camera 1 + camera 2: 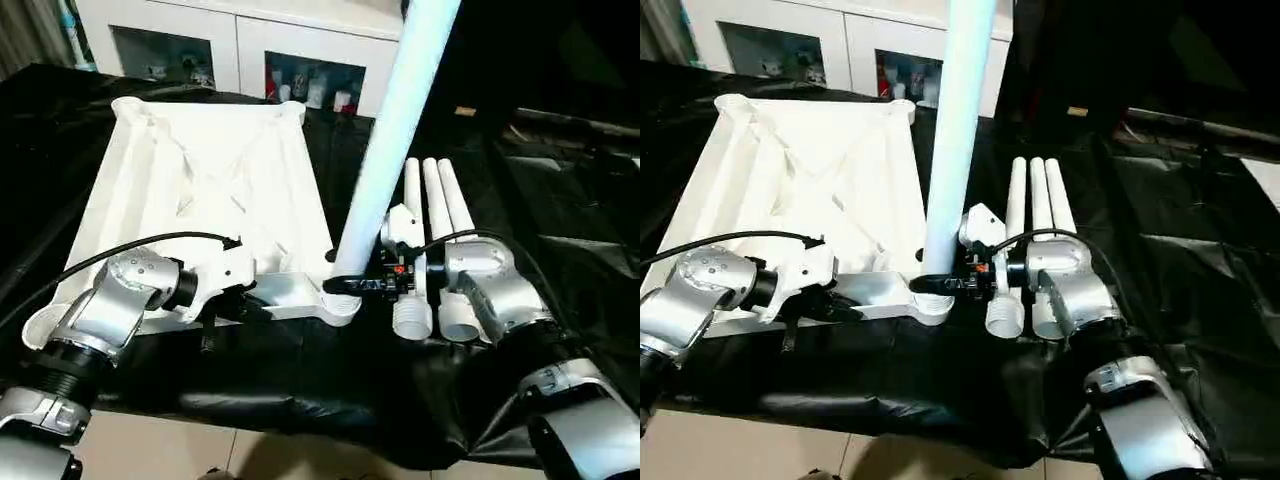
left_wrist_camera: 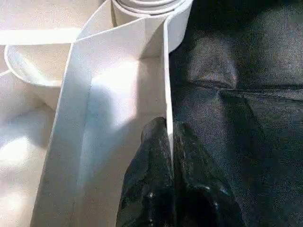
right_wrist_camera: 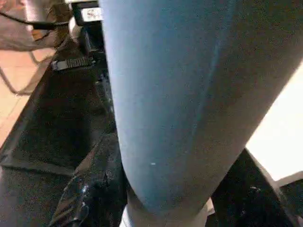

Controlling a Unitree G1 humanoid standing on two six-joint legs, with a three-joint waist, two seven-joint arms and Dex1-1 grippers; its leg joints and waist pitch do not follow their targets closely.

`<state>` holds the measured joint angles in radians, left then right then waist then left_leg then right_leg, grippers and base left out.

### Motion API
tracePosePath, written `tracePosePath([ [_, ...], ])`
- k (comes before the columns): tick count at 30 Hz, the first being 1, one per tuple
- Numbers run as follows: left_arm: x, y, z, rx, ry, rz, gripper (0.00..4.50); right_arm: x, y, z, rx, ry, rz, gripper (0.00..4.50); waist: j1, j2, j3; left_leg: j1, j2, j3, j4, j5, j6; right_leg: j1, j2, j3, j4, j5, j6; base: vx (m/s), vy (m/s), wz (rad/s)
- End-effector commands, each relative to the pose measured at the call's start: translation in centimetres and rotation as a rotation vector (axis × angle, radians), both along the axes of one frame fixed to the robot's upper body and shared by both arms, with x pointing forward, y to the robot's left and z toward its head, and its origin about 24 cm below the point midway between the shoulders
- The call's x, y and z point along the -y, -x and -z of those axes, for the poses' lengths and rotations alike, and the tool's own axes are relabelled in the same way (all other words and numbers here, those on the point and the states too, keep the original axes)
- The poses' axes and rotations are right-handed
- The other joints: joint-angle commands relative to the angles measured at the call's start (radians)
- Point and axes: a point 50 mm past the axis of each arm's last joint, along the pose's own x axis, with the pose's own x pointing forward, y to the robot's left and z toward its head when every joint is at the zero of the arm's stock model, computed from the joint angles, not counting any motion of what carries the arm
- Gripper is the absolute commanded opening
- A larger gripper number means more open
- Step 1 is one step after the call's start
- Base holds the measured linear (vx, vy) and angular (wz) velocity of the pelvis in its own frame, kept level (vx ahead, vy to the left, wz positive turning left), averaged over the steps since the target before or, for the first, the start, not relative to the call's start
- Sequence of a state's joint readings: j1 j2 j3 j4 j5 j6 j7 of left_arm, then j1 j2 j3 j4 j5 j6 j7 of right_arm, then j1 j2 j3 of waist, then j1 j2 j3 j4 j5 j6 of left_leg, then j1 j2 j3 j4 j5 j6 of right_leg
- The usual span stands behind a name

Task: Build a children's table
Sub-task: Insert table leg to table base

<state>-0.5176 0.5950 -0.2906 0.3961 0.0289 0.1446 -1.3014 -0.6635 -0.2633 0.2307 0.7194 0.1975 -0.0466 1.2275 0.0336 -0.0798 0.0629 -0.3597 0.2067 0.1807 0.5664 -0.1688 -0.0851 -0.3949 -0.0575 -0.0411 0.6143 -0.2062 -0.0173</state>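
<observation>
The top (image 1: pixel 210 190) lies upside down on the black-draped table (image 1: pixel 560 230), ribbed underside up, so its corner sockets face upward to receive legs. The left gripper (image 2: pixel 169 142) is pressed together on the thin near-edge wall of the top, evidently to brace it against shifting. The right gripper (image 1: pixel 352 285) is clamped around the base of one leg (image 1: pixel 395 130), which stands nearly upright, leaning slightly, with its lower end in the near right corner socket (image 1: pixel 340 305). This hold suits seating the leg. Three spare legs (image 1: pixel 437 215) lie side by side just beside the top, near the right arm. The upright leg's upper end is cut off by the picture edge. Whether the leg is fully seated cannot be made out, as the gripper covers the joint.
</observation>
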Motion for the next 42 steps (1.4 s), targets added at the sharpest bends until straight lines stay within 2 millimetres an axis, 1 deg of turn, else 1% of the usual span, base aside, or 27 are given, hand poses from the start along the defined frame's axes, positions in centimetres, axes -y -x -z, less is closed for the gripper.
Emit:
tracePosePath([
  [1,1.7,-0.3,-0.9,0.033,0.041,0.078,0.0,1.1,1.5,5.6,-0.186,0.172,0.136,1.85,-0.003,0.021,-0.03,0.014,0.029,-0.007,-0.072,-0.312,0.004,0.024,-0.069,0.046,-0.083,-0.27,-0.206,0.0,0.0,0.0],
  [3,1.6,-0.4,-0.8,0.035,0.045,0.053,0.0,1.2,1.0,6.0,-0.192,0.169,0.251,1.85,-0.01,0.022,-0.016,0.018,0.03,-0.018,-0.08,-0.408,-0.023,0.016,-0.075,0.044,-0.097,-0.455,-0.164,0.0,0.0,0.0],
  [4,1.6,-0.5,-0.8,0.035,0.047,0.03,0.0,1.2,0.8,6.3,-0.2,0.171,0.314,1.85,-0.014,0.021,-0.017,0.018,0.028,-0.027,-0.083,-0.447,-0.035,0.018,-0.079,0.04,-0.106,-0.553,-0.129,0.0,0.0,0.0],
  [7,1.2,-1.2,-0.3,0.051,0.015,-0.071,0.0,1.2,0.6,7.0,-0.217,0.167,0.451,1.85,-0.022,0.021,-0.016,0.025,0.026,-0.037,-0.084,-0.495,-0.047,0.007,-0.082,0.036,-0.121,-0.643,-0.088,-0.06,0.01,-0.13],
  [10,1.2,-1.8,0.2,0.048,-0.005,-0.182,0.0,0.7,0.5,7.6,-0.215,0.181,0.535,1.85,-0.031,0.021,-0.013,0.032,0.023,-0.04,-0.081,-0.533,-0.044,-0.003,-0.081,0.03,-0.133,-0.696,-0.07,-0.059,0.013,-0.08],
  [14,1.7,-2.3,0.5,0.039,-0.014,-0.264,0.0,0.3,0.4,8.0,-0.225,0.178,0.627,1.85,-0.039,0.028,-0.011,0.034,0.024,-0.049,-0.088,-0.588,-0.05,0.0,-0.078,0.012,-0.142,-0.686,-0.062,-0.069,0.028,-0.11],
  [15,2.1,-2.5,0.6,0.041,-0.024,-0.298,0.0,0.1,0.3,8.2,-0.224,0.184,0.669,1.85,-0.045,0.036,-0.008,0.04,0.027,-0.057,-0.095,-0.658,-0.056,0.002,-0.074,-0.005,-0.147,-0.645,-0.067,-0.056,0.049,-0.14],
  [18,2.6,-2.9,0.7,0.04,-0.048,-0.363,0.0,-0.3,0.0,8.3,-0.231,0.184,0.746,1.85,-0.051,0.046,0.0,0.055,0.03,-0.065,-0.106,-0.764,-0.063,0.001,-0.067,-0.028,-0.159,-0.605,-0.067,-0.054,0.045,-0.1],
  [19,3.4,-3.3,0.7,0.042,-0.073,-0.413,0.0,-0.7,-0.4,8.3,-0.258,0.166,0.835,1.85,-0.053,0.058,0.005,0.059,0.036,-0.066,-0.123,-0.826,-0.071,0.012,-0.06,-0.048,-0.153,-0.545,-0.074,-0.05,0.039,-0.06],
  [20,3.4,-3.3,0.7,0.042,-0.073,-0.413,0.0,-0.7,-0.4,8.3,-0.258,0.166,0.835,1.85,-0.051,0.064,0.01,0.041,0.046,-0.061,-0.156,-0.886,-0.073,0.035,-0.042,-0.071,-0.125,-0.483,-0.074,-0.053,0.032,-0.04],
  [21,4.1,-3.5,0.5,0.041,-0.089,-0.445,0.0,-1.1,-0.6,8.3,-0.28,0.151,0.898,1.85,-0.034,0.071,0.011,0.008,0.058,-0.053,-0.188,-0.917,-0.075,0.068,-0.035,-0.065,-0.053,-0.406,-0.084,-0.115,0.013,-0.01],
  [22,4.1,-3.5,0.5,0.041,-0.089,-0.445,0.0,-1.1,-0.6,8.3,-0.28,0.151,0.898,1.85,0.027,0.074,0.008,-0.069,0.069,0.001,-0.246,-0.968,-0.068,0.12,-0.021,-0.057,0.097,-0.227,-0.071,-0.115,0.013,-0.01],
  [23,4.4,-3.6,0.5,0.043,-0.091,-0.452,0.0,-1.3,-0.7,8.2,-0.292,0.141,0.917,1.85,0.037,0.02,-0.006,0.002,0.044,0.043,-0.197,-0.766,-0.023,0.053,-0.037,0.025,0.063,-0.451,-0.024,-0.088,-0.052,0.21],
  [24,5.4,-3.8,0.0,0.05,-0.091,-0.48,0.0,-2.0,-1.0,8.0,-0.342,0.097,0.986,1.85,0.033,-0.03,0.008,0.133,-0.007,-0.003,0.1,-0.374,-0.011,-0.121,-0.162,0.058,-0.209,-1.161,0.037,0.025,-0.163,0.21],
  [25,5.6,-3.9,-0.2,0.053,-0.088,-0.487,0.0,-2.2,-1.1,7.9,-0.355,0.085,1.001,1.85,0.033,-0.03,0.008,0.133,-0.007,-0.003,0.1,-0.374,-0.011,-0.121,-0.162,0.058,-0.209,-1.161,0.037,0.025,-0.163,0.21],
  [26,6.0,-4.1,-0.5,0.059,-0.083,-0.502,0.0,-2.6,-1.3,7.7,-0.371,0.066,1.028,1.85,0.028,-0.012,-0.008,-0.037,-0.04,-0.078,0.087,-0.107,0.045,0.051,-0.191,0.128,-0.152,-1.092,-0.012,0.093,-0.101,-0.36],
  [27,6.0,-4.1,-0.5,0.059,-0.083,-0.502,0.0,-2.6,-1.3,7.7,-0.371,0.066,1.028,1.85,0.053,0.039,-0.034,0.008,0.018,-0.063,-0.043,-0.037,-0.047,0.038,-0.107,0.039,-0.078,-0.466,-0.087,0.069,0.028,-0.29],
  [28,6.2,-4.2,-0.6,0.065,-0.08,-0.515,0.0,-3.0,-1.4,7.6,-0.38,0.051,1.038,1.85,0.032,0.023,-0.022,0.01,0.014,-0.053,-0.053,-0.077,-0.03,0.019,-0.066,0.026,-0.055,-0.29,-0.109,0.069,0.028,-0.29],
  [29,6.2,-4.3,-0.7,0.067,-0.079,-0.52,0.0,-3.2,-1.4,7.5,-0.381,0.047,1.039,1.85,0.029,0.036,-0.033,0.028,0.019,-0.048,-0.057,-0.117,-0.024,0.022,-0.058,0.026,-0.044,-0.178,-0.145,-0.026,-0.033,0.22],
  [30,6.2,-4.3,-0.7,0.068,-0.079,-0.522,0.0,-3.2,-1.4,7.5,-0.381,0.046,1.039,1.85,0.02,0.038,-0.026,0.035,0.023,-0.032,-0.068,-0.222,-0.007,0.016,-0.061,0.031,-0.06,-0.135,-0.204,-0.053,-0.081,0.22],
  [31,6.1,-4.4,-0.7,0.077,-0.086,-0.532,0.0,-3.4,-1.5,7.4,-0.387,0.039,1.04,1.85,0.012,0.046,-0.013,0.023,0.025,-0.031,-0.079,-0.35,-0.021,0.017,-0.068,0.033,-0.076,-0.278,-0.207,-0.053,-0.081,0.22],
  [32,5.9,-4.4,-0.7,0.081,-0.09,-0.536,0.0,-3.6,-1.4,7.4,-0.391,0.036,1.029,1.85,0.012,0.049,-0.012,0.026,0.026,-0.032,-0.079,-0.401,-0.036,0.014,-0.069,0.033,-0.085,-0.351,-0.193,0.0,0.0,0.0],
  [33,5.8,-4.4,-0.7,0.084,-0.095,-0.54,0.0,-3.7,-1.4,7.3,-0.394,0.034,1.024,1.85,0.009,0.041,-0.013,0.025,0.025,-0.036,-0.081,-0.451,-0.051,0.013,-0.072,0.033,-0.094,-0.439,-0.155,0.0,0.0,0.0],
  [35,5.7,-4.3,-0.7,0.089,-0.105,-0.525,0.0,-3.9,-1.5,7.3,-0.395,0.031,1.01,1.85,0.009,0.032,-0.017,0.021,0.023,-0.037,-0.086,-0.421,-0.045,0.018,-0.077,0.035,-0.103,-0.46,-0.123,0.0,0.0,0.0],
  [36,5.6,-4.2,-0.6,0.093,-0.11,-0.509,0.0,-4.0,-1.5,7.2,-0.396,0.028,0.998,1.85,0.01,0.036,-0.016,0.018,0.024,-0.035,-0.09,-0.383,-0.039,0.019,-0.079,0.036,-0.105,-0.44,-0.119,0.0,0.0,0.0],
  [40,5.3,-3.7,-0.5,0.09,-0.112,-0.453,0.0,-4.2,-1.6,6.8,-0.406,0.024,0.9,1.85,0.005,0.035,-0.015,0.011,0.028,-0.036,-0.093,-0.366,-0.037,0.02,-0.08,0.035,-0.105,-0.432,-0.123,0.0,0.0,0.0],
  [42,5.1,-3.5,-0.5,0.095,-0.12,-0.427,0.0,-4.2,-1.6,6.7,-0.406,0.038,0.857,1.85,-0.005,0.037,-0.016,0.005,0.03,-0.035,-0.095,-0.325,-0.036,0.025,-0.077,0.034,-0.097,-0.348,-0.147,0.0,0.0,0.0],
])
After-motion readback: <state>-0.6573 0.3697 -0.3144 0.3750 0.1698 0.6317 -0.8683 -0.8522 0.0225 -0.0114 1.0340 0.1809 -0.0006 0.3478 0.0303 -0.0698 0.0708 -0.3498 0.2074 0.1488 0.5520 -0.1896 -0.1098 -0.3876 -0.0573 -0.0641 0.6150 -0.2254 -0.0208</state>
